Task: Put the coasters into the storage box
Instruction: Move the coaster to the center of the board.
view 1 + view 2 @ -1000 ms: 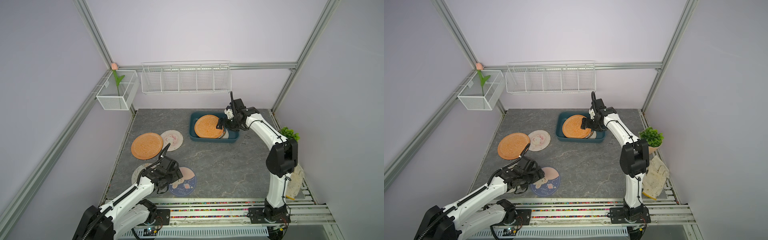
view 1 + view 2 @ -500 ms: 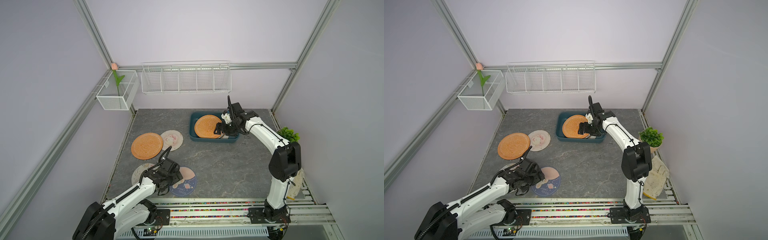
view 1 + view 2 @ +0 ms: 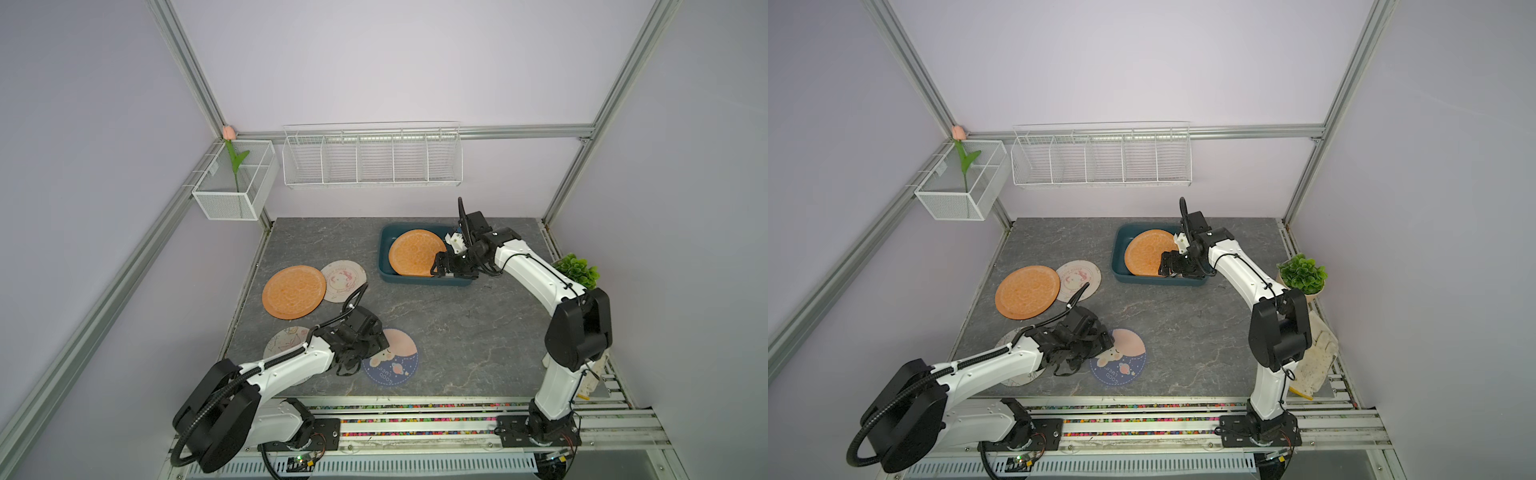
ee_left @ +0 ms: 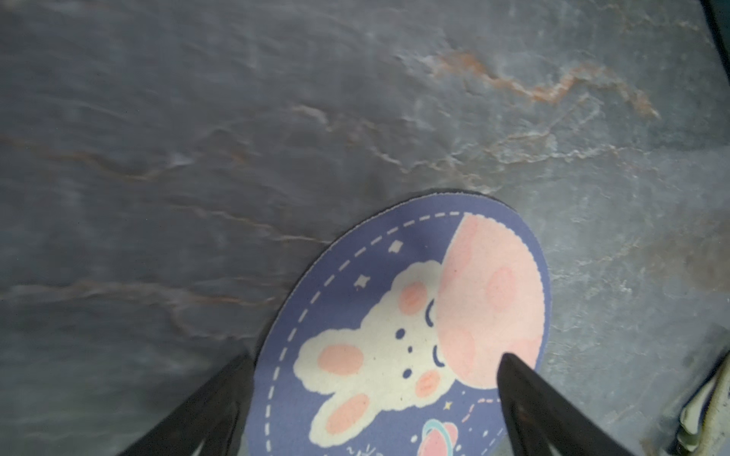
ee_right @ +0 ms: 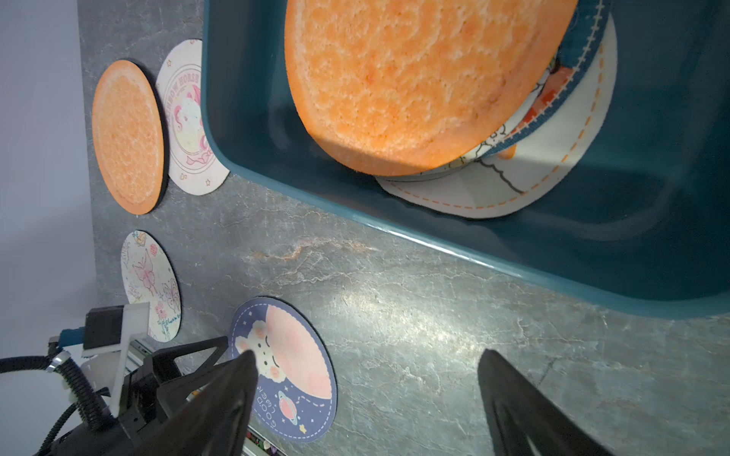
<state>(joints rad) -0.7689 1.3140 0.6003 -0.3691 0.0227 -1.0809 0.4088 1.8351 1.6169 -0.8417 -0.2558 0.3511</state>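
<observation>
Tabletop: grey stone-look tabletop (image 3: 478, 332) is lying between lilac walls.
Box: teal storage box (image 3: 415, 280) is holding a tilted orange coaster (image 3: 413, 252) atop printed coasters (image 5: 553, 158).
Right arm: right gripper (image 5: 363, 375) is hovering over the box's near edge, jaws spread, empty.
Left arm: left gripper (image 4: 375, 363), well before the box, is straddling the edge of the bunny coaster (image 3: 395, 361), jaws spread.
Loose: flat orange coaster (image 3: 294, 291), rainbow-horse coaster (image 3: 345, 279) and fairy-print coaster (image 5: 150, 284) are lying on the box's left-arm side.
</observation>
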